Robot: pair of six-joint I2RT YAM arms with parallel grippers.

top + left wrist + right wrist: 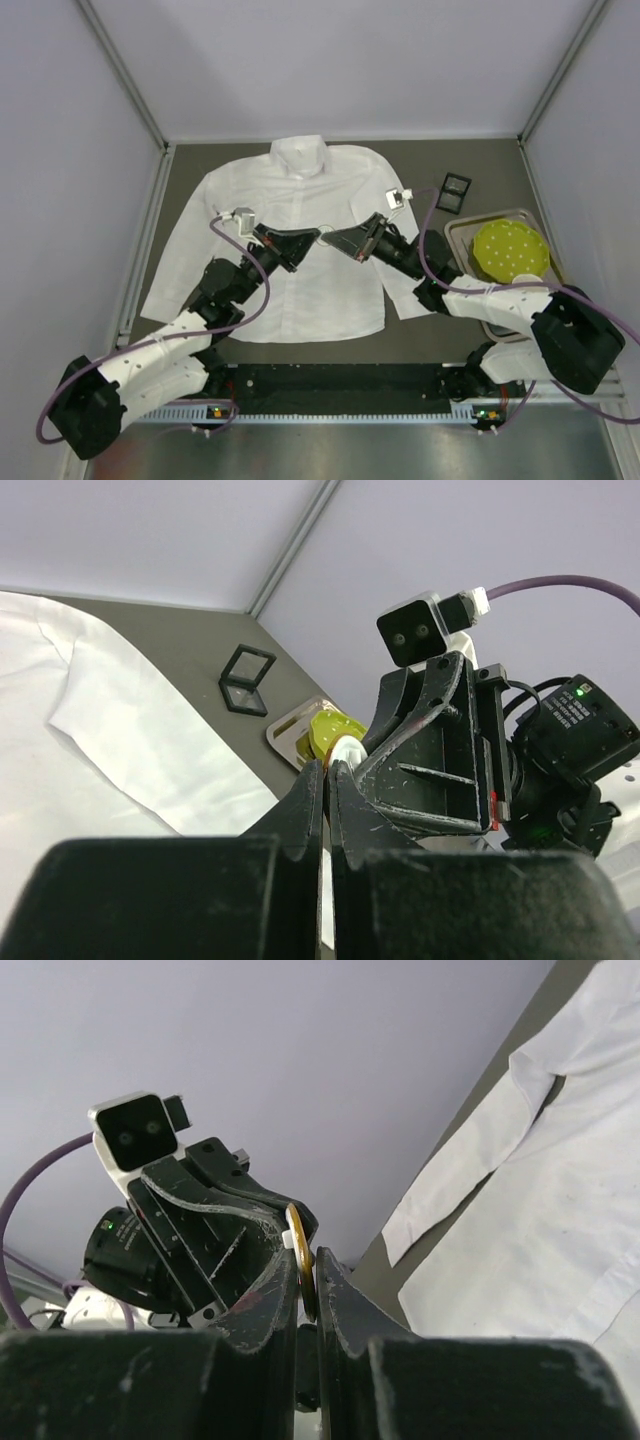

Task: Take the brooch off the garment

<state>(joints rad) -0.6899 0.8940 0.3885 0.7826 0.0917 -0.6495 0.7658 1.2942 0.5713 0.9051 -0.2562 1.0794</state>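
Right claw pinches the gold brooch edge-on, raised above the chest of the garment, while the left claw, fully closed, meets it from 9 o'clock.

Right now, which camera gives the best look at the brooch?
Right wrist: the brooch shows as a gold disc, edge-on, clamped in the right gripper. From the top it is just a small pale ring over the shirt. The left wrist view shows the brooch's white face with a gold-brown rim.
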